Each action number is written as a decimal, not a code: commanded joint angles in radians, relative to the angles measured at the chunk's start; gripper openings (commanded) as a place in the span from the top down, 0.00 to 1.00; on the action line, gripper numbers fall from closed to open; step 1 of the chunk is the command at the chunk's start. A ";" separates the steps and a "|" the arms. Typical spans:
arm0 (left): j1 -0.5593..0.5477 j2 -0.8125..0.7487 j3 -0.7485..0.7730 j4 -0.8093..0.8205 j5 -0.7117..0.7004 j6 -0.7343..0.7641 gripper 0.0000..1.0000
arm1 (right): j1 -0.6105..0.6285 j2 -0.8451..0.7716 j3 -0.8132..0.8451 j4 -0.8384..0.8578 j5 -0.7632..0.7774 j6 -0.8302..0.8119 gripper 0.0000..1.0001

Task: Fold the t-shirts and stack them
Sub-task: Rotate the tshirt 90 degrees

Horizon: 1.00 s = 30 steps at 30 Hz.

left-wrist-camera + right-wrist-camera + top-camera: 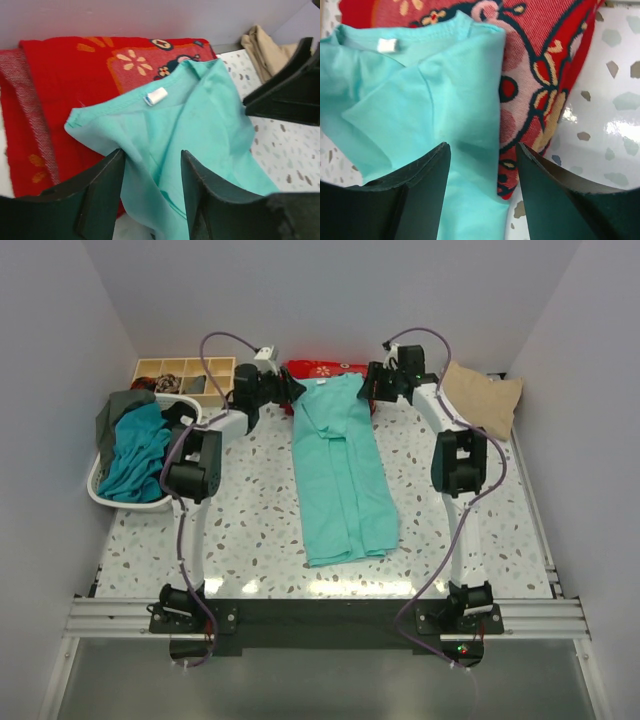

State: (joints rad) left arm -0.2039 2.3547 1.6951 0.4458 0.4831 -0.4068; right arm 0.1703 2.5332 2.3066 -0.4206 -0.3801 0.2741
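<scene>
Soft, matt knit cloth in the turquoise-mint t-shirt (343, 475), with a smooth white neck label (156, 96). Coarser matt weave in the red patterned cloth (55, 90), far side. Soft matt cloth again in the beige t-shirt (483, 395), far right. Glossy, smooth, speckled stone look on the table (250, 530). Matt black plastic on the fingers (100, 195) of the left gripper (152, 157). Pale metal along the near rail (110, 615). Bare wood in the far-left tray (165, 370). Smooth white plastic for the basket (125, 503).

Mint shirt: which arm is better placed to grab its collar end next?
Probably left. The left gripper is open with the shirt already between its fingers; the right gripper, also open, straddles the shirt's edge and the red cloth.
</scene>
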 commanded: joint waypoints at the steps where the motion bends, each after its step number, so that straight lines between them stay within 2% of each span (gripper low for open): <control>1: 0.024 0.046 0.172 -0.028 -0.110 0.054 0.44 | -0.009 -0.080 -0.064 0.082 0.094 -0.050 0.41; 5: 0.044 -0.050 0.098 -0.071 -0.237 0.091 0.43 | -0.021 -0.253 -0.208 0.085 0.168 -0.084 0.38; 8: 0.047 -0.204 -0.079 -0.058 -0.311 0.102 0.43 | -0.032 -0.327 -0.292 0.016 0.179 -0.098 0.37; 9: 0.047 -0.247 -0.182 -0.055 -0.320 0.085 0.42 | -0.032 -0.374 -0.314 -0.010 0.184 -0.099 0.36; 11: 0.043 -0.374 -0.292 -0.047 -0.304 0.037 0.42 | -0.032 -0.422 -0.392 -0.081 0.178 -0.101 0.36; 12: 0.038 -0.417 -0.405 -0.044 -0.295 -0.022 0.43 | -0.031 -0.465 -0.418 -0.110 0.188 -0.090 0.36; 14: -0.011 -0.541 -0.532 -0.022 -0.305 -0.043 0.43 | -0.032 -0.520 -0.531 -0.164 0.182 -0.081 0.37; 16: -0.095 -0.645 -0.672 -0.063 -0.316 -0.038 0.43 | -0.031 -0.632 -0.728 -0.147 0.162 -0.066 0.38; 18: -0.173 -0.737 -0.795 -0.100 -0.347 -0.059 0.44 | -0.029 -0.710 -0.850 -0.132 0.179 -0.035 0.38; 19: -0.192 -0.768 -0.846 -0.088 -0.334 -0.079 0.45 | -0.031 -0.781 -0.954 -0.123 0.158 -0.023 0.38; 24: -0.274 -0.974 -1.165 -0.056 -0.281 -0.182 0.47 | -0.029 -0.976 -1.264 -0.075 0.107 0.010 0.38; 30: -0.333 -1.172 -1.451 -0.039 -0.262 -0.295 0.47 | -0.029 -1.155 -1.505 -0.050 -0.008 0.060 0.38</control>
State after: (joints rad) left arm -0.5076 1.3022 0.3706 0.3569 0.1986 -0.5911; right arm 0.1383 1.4967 0.9005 -0.5236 -0.2775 0.2806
